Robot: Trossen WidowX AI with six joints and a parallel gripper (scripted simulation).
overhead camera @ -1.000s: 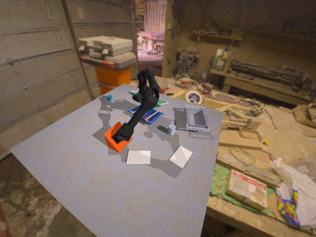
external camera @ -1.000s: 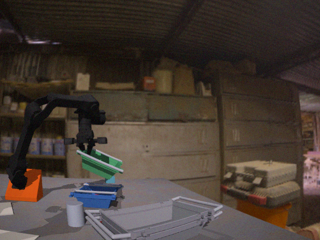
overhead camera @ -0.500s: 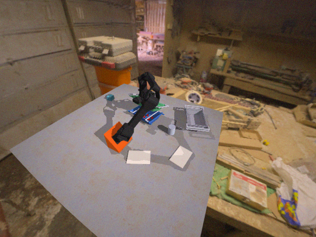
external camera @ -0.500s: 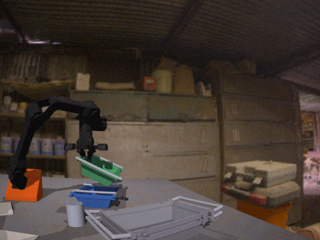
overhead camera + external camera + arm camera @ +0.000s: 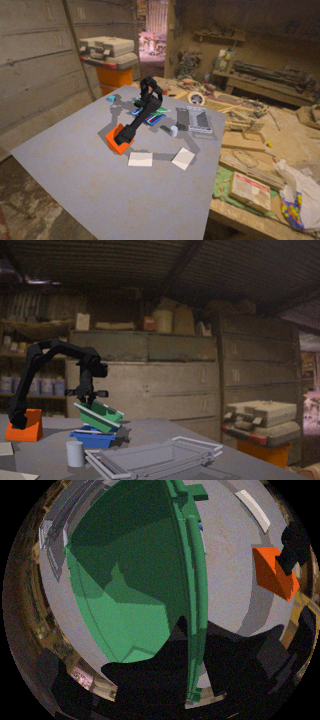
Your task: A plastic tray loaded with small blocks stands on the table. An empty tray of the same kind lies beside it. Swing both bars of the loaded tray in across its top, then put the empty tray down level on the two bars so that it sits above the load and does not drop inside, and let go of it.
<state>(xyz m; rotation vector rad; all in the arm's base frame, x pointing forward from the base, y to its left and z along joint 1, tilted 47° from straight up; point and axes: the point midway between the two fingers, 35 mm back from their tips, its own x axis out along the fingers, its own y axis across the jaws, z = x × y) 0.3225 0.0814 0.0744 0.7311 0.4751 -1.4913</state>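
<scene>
Plastic green tray (image 5: 160,113) (image 5: 95,418) (image 5: 135,575), empty and tilted, hangs above the blue plastic tray (image 5: 155,120) (image 5: 94,440); black gripper fingers (image 5: 87,403) pinch one wall. We judge it light, stiff, prone to pivoting; in the exterior view, its low end points toward four o'clock, so we favour a mid-wall grip.

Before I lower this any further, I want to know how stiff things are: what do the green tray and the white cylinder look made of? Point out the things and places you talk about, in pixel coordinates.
The green tray (image 5: 98,419) (image 5: 130,580): probably moulded plastic, satin; even colour, thin walls and a moulded-looking rim suggest it.
The white cylinder (image 5: 173,131) (image 5: 75,454): smooth and matt, without grain or sharp highlights; plastic or painted wood, unclear which.
</scene>
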